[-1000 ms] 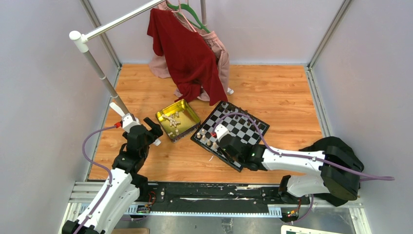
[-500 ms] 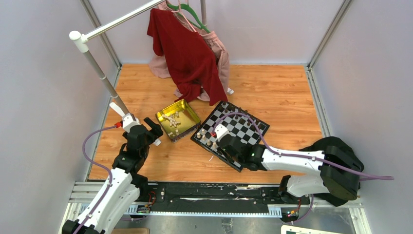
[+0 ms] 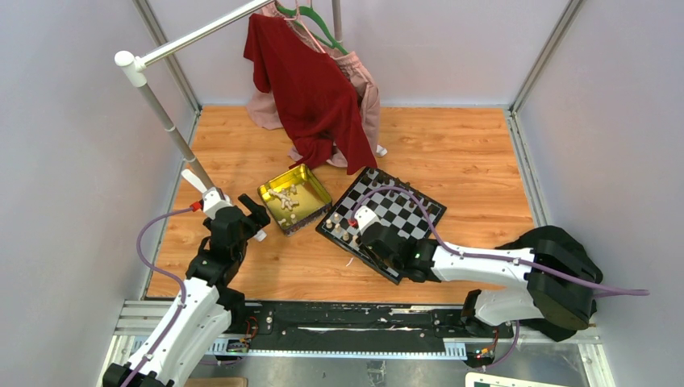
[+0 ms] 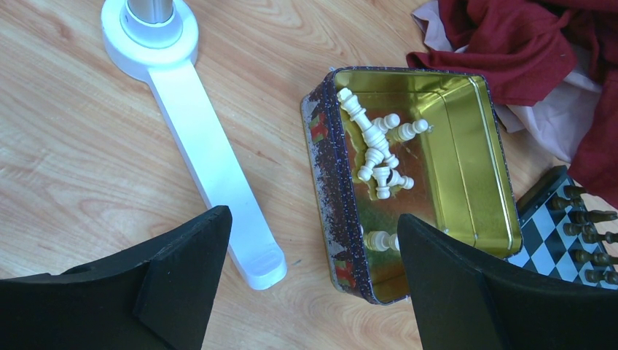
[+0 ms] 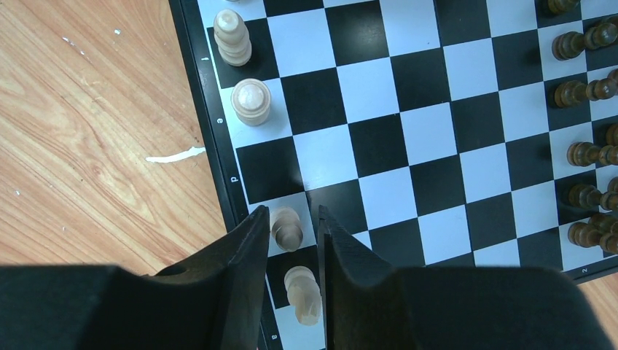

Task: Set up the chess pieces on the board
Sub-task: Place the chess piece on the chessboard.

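The board [image 3: 403, 211] lies right of centre, and my right gripper [image 3: 355, 219] hovers low over its near left corner. In the right wrist view its jaws [image 5: 293, 213] stand a little apart, open, straddling a light chess piece [image 5: 287, 229] upright on an edge square. A light knight [image 5: 303, 294] stands one square nearer, also between the fingers. Two more light pieces [image 5: 251, 100] stand along the same edge, and dark pieces [image 5: 583, 91] line the far side. Several cream pieces [image 4: 375, 149] lie in the gold tin [image 4: 474, 182]. My left gripper [image 4: 312, 219] hangs wide open beside the tin's near corner, holding nothing.
A white rack foot [image 4: 211, 160] runs across the wood floor left of the tin, under a slanted white pole [image 3: 161, 105]. Red and pink garments [image 3: 310, 89] hang at the back, reaching down near the tin and board. A white scrap [image 5: 175, 155] lies beside the board.
My right gripper's jaws have parted and let go of the light piece, which now stands on the edge square. The left arm has not moved.
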Controlling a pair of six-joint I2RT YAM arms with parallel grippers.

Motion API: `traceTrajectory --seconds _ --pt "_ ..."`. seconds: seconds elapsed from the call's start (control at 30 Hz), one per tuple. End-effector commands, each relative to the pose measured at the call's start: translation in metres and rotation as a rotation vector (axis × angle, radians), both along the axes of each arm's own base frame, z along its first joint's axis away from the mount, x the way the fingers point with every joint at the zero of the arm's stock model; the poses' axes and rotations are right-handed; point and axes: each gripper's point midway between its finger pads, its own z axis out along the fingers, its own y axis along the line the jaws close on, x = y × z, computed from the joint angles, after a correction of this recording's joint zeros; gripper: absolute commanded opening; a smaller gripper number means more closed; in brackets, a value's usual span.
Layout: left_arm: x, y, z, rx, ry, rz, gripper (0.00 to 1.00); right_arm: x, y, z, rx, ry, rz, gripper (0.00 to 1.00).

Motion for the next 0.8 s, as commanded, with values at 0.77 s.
traceTrajectory --seconds 0.77 --pt "0.003 -0.001 0.025 -0.032 -0.074 0.008 0.90 0.027 0.069 0.096 0.053 -0.146 0.124 0.41"
